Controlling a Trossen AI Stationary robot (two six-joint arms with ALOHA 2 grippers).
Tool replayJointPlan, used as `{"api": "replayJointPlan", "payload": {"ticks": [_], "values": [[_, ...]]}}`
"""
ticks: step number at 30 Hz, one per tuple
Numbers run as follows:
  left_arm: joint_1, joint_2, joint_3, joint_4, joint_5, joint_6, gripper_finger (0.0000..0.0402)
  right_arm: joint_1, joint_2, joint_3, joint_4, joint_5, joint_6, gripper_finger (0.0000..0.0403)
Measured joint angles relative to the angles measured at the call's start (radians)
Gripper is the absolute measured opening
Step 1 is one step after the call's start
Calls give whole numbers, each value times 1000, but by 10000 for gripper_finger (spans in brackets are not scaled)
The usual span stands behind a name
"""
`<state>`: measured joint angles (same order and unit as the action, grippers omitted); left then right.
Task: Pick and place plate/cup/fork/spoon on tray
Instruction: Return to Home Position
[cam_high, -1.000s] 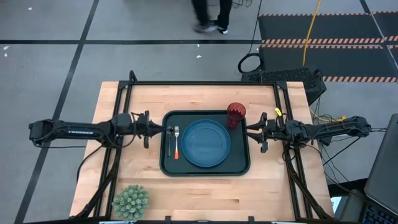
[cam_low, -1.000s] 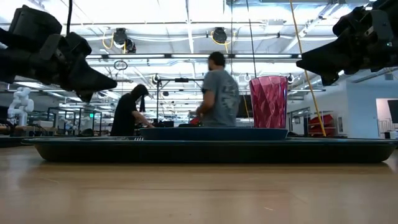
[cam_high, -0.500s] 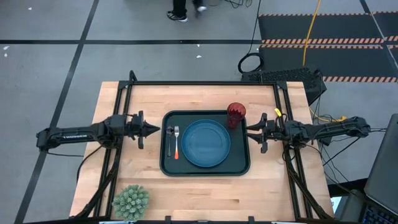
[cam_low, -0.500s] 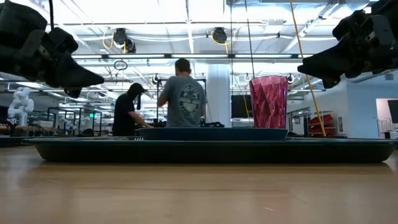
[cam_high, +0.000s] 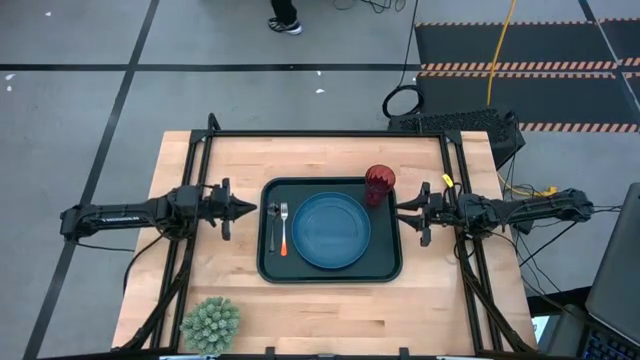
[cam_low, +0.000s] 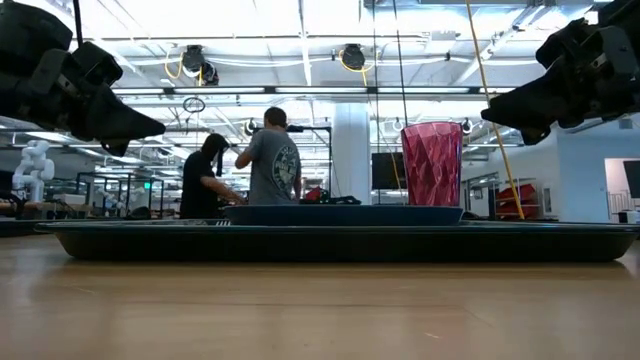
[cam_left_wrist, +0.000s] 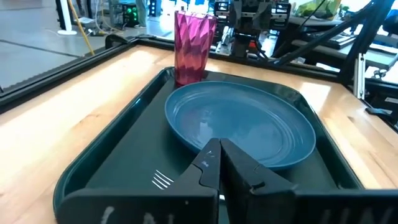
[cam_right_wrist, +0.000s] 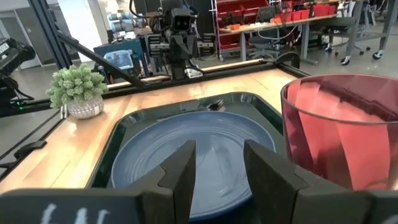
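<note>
All four things lie on the tray (cam_high: 268, 262), so the placing looks finished. The step in hand is, I judge, bringing the arms home. The plate (cam_high: 333, 230) sits in the tray's middle. The cup (cam_high: 380, 183) stands upright just beside it, in a corner on the right arm's side. The spoon (cam_high: 273, 228) and fork (cam_high: 284, 229) lie side by side between the plate and the left rim.

The left gripper (cam_high: 246, 209) hangs just outside the left rim, and the right gripper (cam_high: 401, 207) is at the right rim near the cup. The next move calls only for drawing each arm back – the right one should mind the cup.

The high view does not tell the jaws. The left wrist view shows the left ones pressed together on nothing, and the right wrist view shows a moderate gap, also empty. Only the low view gives height – both grippers hang higher than the tray, beside it, about level with the cup's top.
</note>
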<state>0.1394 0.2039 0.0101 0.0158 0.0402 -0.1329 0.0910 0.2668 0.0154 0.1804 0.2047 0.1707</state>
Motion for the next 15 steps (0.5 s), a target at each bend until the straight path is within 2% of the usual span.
{"api": "replayJointPlan", "payload": {"ticks": [5,9,11,15], "values": [[-1,0,0,-1,0,-3,5,0,-22,7,-26,-40,-3,95],[-1,0,0,-2,0,-4,3,1,-63,45,-175,-84,0,42],[-1,0,0,-2,0,-5,4,1,-91,51,-189,-86,-9,14],[-1,0,0,-2,0,-9,9,1,-149,54,-194,-98,-25,6]]}}
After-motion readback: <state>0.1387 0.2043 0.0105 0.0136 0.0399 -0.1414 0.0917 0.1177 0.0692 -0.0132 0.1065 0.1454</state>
